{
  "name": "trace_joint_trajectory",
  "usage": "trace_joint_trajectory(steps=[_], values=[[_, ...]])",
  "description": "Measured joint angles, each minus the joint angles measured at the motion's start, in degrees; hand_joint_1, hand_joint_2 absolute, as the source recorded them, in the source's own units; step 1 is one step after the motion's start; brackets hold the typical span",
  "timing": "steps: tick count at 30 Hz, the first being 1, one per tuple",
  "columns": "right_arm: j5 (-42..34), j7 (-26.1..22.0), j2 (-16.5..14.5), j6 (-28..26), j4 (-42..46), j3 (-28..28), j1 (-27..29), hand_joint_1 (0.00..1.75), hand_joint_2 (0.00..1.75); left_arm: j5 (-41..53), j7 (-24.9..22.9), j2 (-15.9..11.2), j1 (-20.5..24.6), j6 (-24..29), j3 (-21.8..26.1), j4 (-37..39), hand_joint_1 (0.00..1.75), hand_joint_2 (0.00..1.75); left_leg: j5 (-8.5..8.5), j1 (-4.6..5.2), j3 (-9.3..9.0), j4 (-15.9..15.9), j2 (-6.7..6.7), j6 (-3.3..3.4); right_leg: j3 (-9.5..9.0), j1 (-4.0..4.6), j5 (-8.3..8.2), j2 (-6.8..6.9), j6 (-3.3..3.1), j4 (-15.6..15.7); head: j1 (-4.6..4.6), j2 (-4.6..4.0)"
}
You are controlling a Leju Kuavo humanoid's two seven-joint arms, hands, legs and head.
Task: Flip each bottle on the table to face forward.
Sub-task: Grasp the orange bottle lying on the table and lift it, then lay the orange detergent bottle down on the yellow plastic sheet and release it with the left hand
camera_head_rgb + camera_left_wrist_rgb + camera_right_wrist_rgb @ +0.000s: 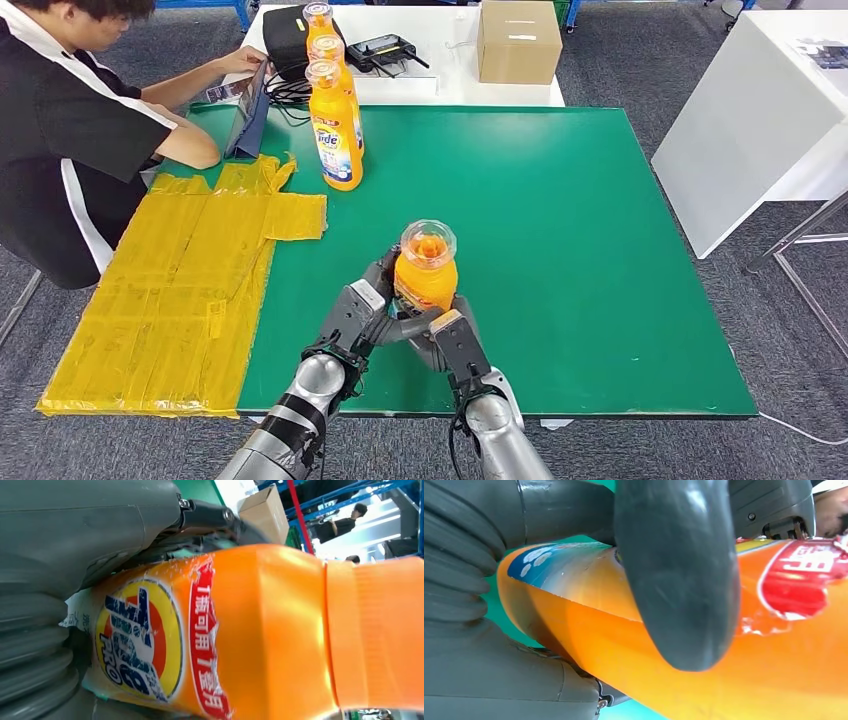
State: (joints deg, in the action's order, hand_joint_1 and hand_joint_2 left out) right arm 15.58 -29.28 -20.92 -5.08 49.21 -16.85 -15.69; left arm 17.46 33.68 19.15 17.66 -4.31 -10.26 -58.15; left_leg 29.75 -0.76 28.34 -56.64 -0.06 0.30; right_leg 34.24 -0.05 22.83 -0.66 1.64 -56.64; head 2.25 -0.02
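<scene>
In the head view you see both hands wrapped around one orange bottle (pixel 425 272) held upright in the air above the front part of the green table (pixel 560 250). Your left hand (pixel 362 312) grips it from the left side and your right hand (pixel 450 338) closes on it from the right and front, so the bottle sits between them with its clear cap on top. At the far left of the table you find a row of three more orange bottles (pixel 335 125), upright and close together, the nearest showing a label toward you. Beside them lies a patch of yellow tape (pixel 190 270), and a person (pixel 70 110) in a black top leans over a tablet there. A cardboard box (pixel 518 40) rests on the white table beyond.

In the left wrist view you see the bottle (pixel 250 630) pressed against the grey hand (pixel 75 545), its round blue and yellow logo and red banner facing the camera.

In the right wrist view your thick thumb (pixel 676 570) lies across the bottle (pixel 599 630), pinning it against the hand.
</scene>
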Motion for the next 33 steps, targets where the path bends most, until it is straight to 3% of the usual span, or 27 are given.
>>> trace_joint_trajectory(steps=[15, 16, 17, 19, 20, 21, 33], values=[[0.7, -0.7, 0.0, -0.7, -2.1, -0.5, -1.0, 1.7, 1.75, -2.7, 0.1, 0.0, -0.5, 0.0, 0.2, -1.1, 1.75, 1.75, 0.0, 0.0, 0.0, 0.0, 0.0, 0.0, 0.01, 0.0, 0.0, 0.0, 0.0, 0.0, 0.0, 0.0], [0.8, -0.7, 0.0, -0.8, -2.2, -0.5, -1.1, 1.47, 1.75, -2.9, 0.1, 0.0, -0.6, 0.0, 0.2, -1.2, 1.75, 1.75, 0.0, 0.0, 0.0, 0.0, 0.0, 0.0, 0.01, 0.0, 0.0, 0.0, 0.0, 0.0, 0.0, 0.0], [0.8, -0.7, -0.1, -1.0, -2.3, -0.6, -1.1, 1.12, 1.75, -3.1, 0.1, 0.0, -0.6, 0.0, 0.2, -1.3, 1.75, 1.75, 0.0, 0.0, 0.0, 0.0, 0.0, 0.0, 0.01, 0.0, 0.0, 0.0, 0.0, 0.0, 0.01, 0.0], [1.0, -0.7, -0.1, -1.3, -2.4, -0.7, -1.2, 0.3, 1.75, -3.4, 0.1, 0.0, -0.7, 0.1, 0.2, -1.6, 1.75, 1.75, 0.0, 0.0, 0.0, 0.0, 0.0, 0.0, 0.01, 0.0, 0.0, 0.0, 0.0, 0.0, 0.01, 0.0], [1.1, -0.7, -0.1, -1.6, -2.5, -0.7, -1.3, 0.09, 1.75, -3.4, 0.2, 0.0, -0.8, 0.3, 0.2, -1.8, 1.75, 1.75, 0.0, 0.0, 0.0, 0.0, 0.0, 0.0, 0.01, 0.0, 0.0, 0.0, 0.0, 0.0, 0.01, 0.0], [1.2, -0.8, -0.1, -2.1, -2.6, -0.7, -1.3, 0.0, 1.75, -3.2, 0.2, 0.0, -0.8, 0.8, 0.2, -2.1, 1.75, 1.75, 0.0, 0.0, 0.0, 0.0, 0.0, 0.0, 0.01, 0.0, 0.0, 0.0, 0.0, 0.0, 0.01, 0.0], [6.3, -0.3, 0.0, -4.0, 0.9, 0.5, 0.5, 0.0, 1.75, 4.7, -0.1, 0.0, -0.8, 13.3, 0.6, -7.5, 1.75, 1.75, 0.0, 0.0, 0.0, 0.0, 0.0, 0.0, 0.01, 0.0, 0.0, 0.0, 0.0, 0.0, 0.0, 0.0]])
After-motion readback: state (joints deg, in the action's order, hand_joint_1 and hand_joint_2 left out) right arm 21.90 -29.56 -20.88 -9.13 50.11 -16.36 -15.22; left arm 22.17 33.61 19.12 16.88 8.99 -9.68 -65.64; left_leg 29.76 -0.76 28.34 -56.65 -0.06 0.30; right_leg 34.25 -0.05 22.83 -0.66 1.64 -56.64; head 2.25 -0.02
